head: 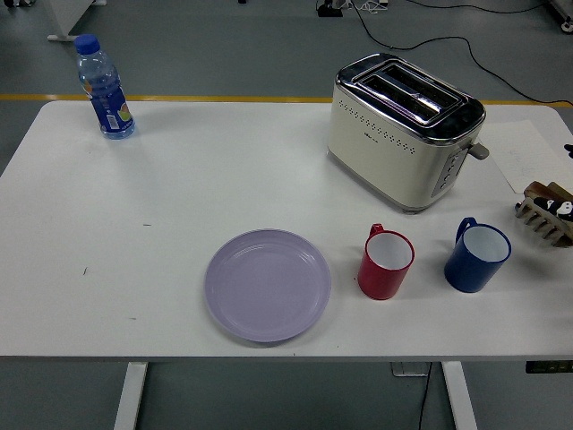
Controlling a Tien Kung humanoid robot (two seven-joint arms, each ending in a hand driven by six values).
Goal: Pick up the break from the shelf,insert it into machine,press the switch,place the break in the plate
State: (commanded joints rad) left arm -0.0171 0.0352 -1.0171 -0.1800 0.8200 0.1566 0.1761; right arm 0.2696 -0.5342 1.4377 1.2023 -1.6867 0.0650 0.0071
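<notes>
Only the head view to go on. The toaster point(405, 130) sits at about 1 o'clock on the white table point(179, 197), slots up and empty, its lever end turned to the right, which we'd guess suits a hand coming in from that side. The bread rack point(544, 213) is way out at 3 o'clock, cut off by the picture edge. We can just pick out a slice in it, so that's where the bread sits.

At the rack there are a few black fingertips point(564, 207) of the right hand, just poking in at the edge. Whether they're clenched, loose or gripping something, we can't tell. The left hand isn't in shot at all.

The lilac plate point(268, 285) waits empty at 6 o'clock, close to the near edge, handy for the drop-off. A red mug point(386, 263) and a blue mug point(477, 258) stand between plate and rack, apart from each other. The water bottle point(105, 88) is off at 10 o'clock, well clear.

The table is plain white with a few dark specks. Beyond it, grey floor, a yellow line and a black cable.
</notes>
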